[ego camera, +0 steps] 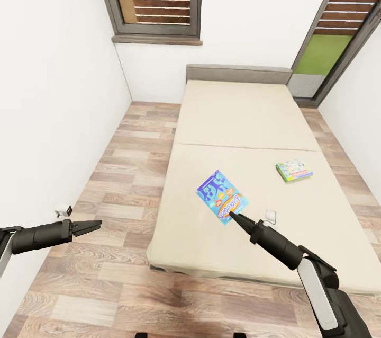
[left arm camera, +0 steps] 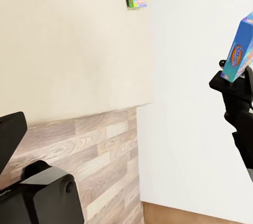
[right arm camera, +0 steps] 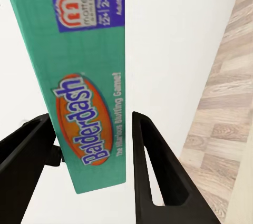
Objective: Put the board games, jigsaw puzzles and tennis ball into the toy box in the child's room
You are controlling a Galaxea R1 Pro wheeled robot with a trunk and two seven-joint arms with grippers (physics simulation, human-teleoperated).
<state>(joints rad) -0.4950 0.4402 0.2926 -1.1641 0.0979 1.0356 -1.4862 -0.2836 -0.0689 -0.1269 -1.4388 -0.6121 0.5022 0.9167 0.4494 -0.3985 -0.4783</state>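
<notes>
You have the blue board game (ego camera: 222, 196) pinched by one end in the right claw (ego camera: 236, 216), just right of centre in the lower half of the head view. The right wrist view shows the two fingers (right arm camera: 153, 166) closed on the narrow teal edge lettered "Balderdash", so the grip is a thin one near a corner and most of the box hangs out beyond the tips. Judging from that, carry it slowly and keep the wrist level; a quick swing or a turn of the base could let the box pivot between the pads. Keep it well clear of the bed (ego camera: 248, 168) as you back away, so the far corner does not drag on the mattress.

The right arm reaches forward and up from the lower right corner of the head view, forearm nearly straight, claw pointing toward the middle of the bed. The left arm is held out low at the left edge over the wood floor (ego camera: 106, 232), and its left claw (ego camera: 90, 227) carries nothing, its tips spread apart.

The second board game (ego camera: 294, 170), green-edged, lies flat on the bed to the right of centre, well apart from the held one; fetch it later
</notes>
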